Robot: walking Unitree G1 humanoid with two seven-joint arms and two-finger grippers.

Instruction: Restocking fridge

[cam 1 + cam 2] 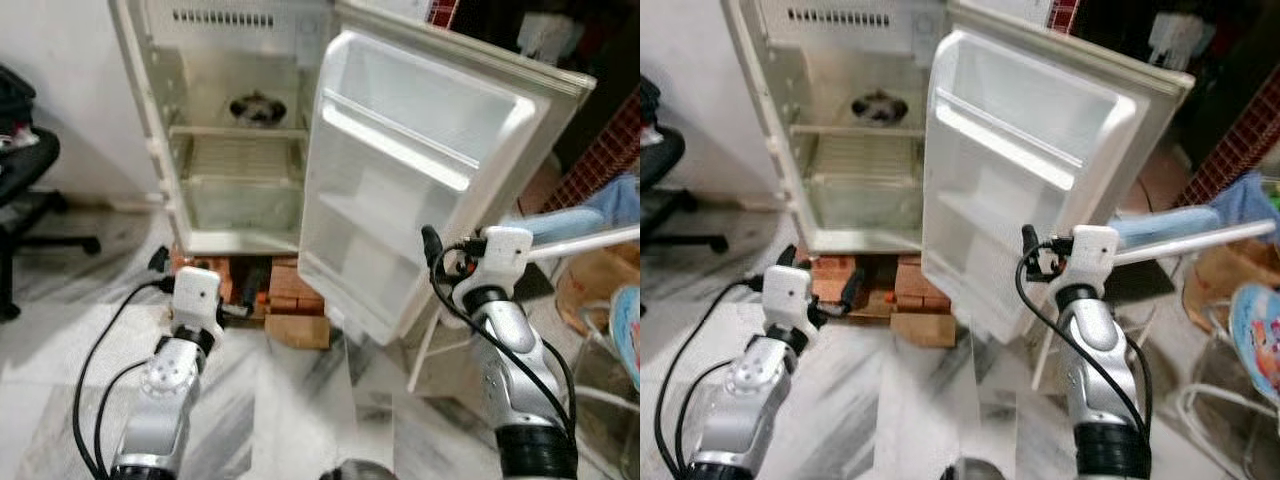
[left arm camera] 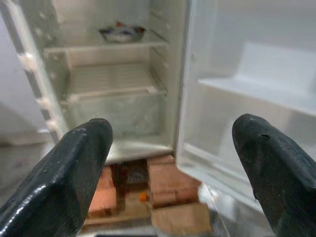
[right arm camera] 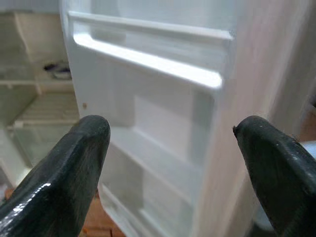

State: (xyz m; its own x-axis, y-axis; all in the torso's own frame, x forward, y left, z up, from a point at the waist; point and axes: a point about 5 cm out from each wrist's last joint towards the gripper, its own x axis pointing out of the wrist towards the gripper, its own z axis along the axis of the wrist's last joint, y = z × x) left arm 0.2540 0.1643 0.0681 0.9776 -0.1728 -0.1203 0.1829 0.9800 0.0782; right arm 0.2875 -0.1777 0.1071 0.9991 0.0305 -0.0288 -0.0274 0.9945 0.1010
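While parked in front of the small white fridge with its door swung wide: left gripper spread wide, holding nothing, aimed at the lower shelves. Right gripper same deal, fingers apart, just beside the door's inner racks. Bowl sitting on the upper shelf. Bricks propping the fridge up on marble floor.

White fridge, orange bricks, grey-veined floor

The fridge and its open door are white to cream inside, and a dark bowl sits on its shelf; the bricks beneath are orange-red, the floor is white marble streaked grey, the arms are silver with black fingers, and the office chair is black
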